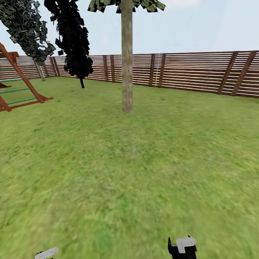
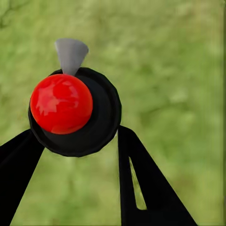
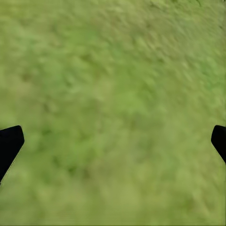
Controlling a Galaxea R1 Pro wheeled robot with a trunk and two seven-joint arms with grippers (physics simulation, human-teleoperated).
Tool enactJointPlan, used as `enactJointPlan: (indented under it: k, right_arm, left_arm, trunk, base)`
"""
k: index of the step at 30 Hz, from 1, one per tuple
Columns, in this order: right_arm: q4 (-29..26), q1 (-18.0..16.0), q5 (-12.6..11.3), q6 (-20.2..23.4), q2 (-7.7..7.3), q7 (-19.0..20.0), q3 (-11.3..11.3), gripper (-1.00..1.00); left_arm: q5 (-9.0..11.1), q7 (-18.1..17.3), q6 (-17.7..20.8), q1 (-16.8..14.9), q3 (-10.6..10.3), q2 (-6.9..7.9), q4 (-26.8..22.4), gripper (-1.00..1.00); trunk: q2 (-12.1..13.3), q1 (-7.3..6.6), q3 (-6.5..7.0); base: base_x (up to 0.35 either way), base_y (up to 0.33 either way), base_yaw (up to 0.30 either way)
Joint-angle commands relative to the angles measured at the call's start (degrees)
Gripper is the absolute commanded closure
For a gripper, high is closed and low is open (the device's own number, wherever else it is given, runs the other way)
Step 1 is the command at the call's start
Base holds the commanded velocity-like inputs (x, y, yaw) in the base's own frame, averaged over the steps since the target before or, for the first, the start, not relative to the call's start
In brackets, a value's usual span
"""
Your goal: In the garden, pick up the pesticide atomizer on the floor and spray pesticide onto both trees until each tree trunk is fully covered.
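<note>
The left gripper (image 2: 77, 141) has its jaws pinched on the pesticide atomizer (image 2: 73, 110), whose red top and grey nozzle face the wrist camera, while the right gripper (image 3: 113, 141) has its jaws spread wide over bare lawn (image 3: 113, 70). Ahead, well apart from both arms, the tree trunk (image 1: 126, 64) rises from the grass before the fence (image 1: 201, 72). Spraying from this far would likely drop the pesticide short, and a misaimed nozzle would leave bark uncovered.

A wide green lawn (image 1: 144, 172) carries everything here. A pale tree trunk (image 1: 126, 72) rises from its middle; a black conifer (image 1: 75, 46) stands toward the far-left corner, near a red-brown climbing frame (image 1: 18, 86) at the left edge. A slatted fence (image 1: 201, 72) lines the far edge.
</note>
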Motion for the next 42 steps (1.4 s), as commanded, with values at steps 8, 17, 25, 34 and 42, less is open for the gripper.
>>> enactJointPlan:
  k: [8,17,25,34,42]
  right_arm:
    - [0.06,-0.04,0.19,0.09,0.01,-0.6,0.45,-1.0]
    - [0.06,-0.04,0.2,0.09,-0.04,-0.6,0.45,-1.0]
    - [0.06,-0.04,0.2,0.09,-0.02,-0.6,0.45,-1.0]
    - [0.0,-0.04,0.2,0.09,0.01,-0.6,0.45,-1.0]
    - [0.01,-0.04,0.19,0.09,0.01,-0.6,0.45,-1.0]
  left_arm:
    - [0.58,-0.11,-0.23,-0.02,-0.15,0.01,0.04,1.0]
    - [0.58,-0.11,-0.23,-0.03,-0.15,-0.02,0.04,1.0]
    - [0.58,-0.11,-0.23,-0.04,-0.15,-0.01,0.04,1.0]
    - [0.58,-0.11,-0.24,0.0,-0.15,-0.01,0.04,1.0]
    - [0.58,-0.11,-0.27,-0.01,-0.15,-0.03,0.04,1.0]
  trunk:
    - [-0.02,0.03,-0.05]
    - [-0.02,0.03,-0.05]
    - [-0.02,0.03,-0.05]
    - [-0.02,0.03,-0.05]
    - [-0.02,0.03,-0.05]
  base:
    - [0.345,0.0,0.0]
    - [0.345,0.0,0.0]
    - [0.345,0.0,0.0]
    - [0.345,0.0,0.0]
    - [0.345,0.0,0.0]
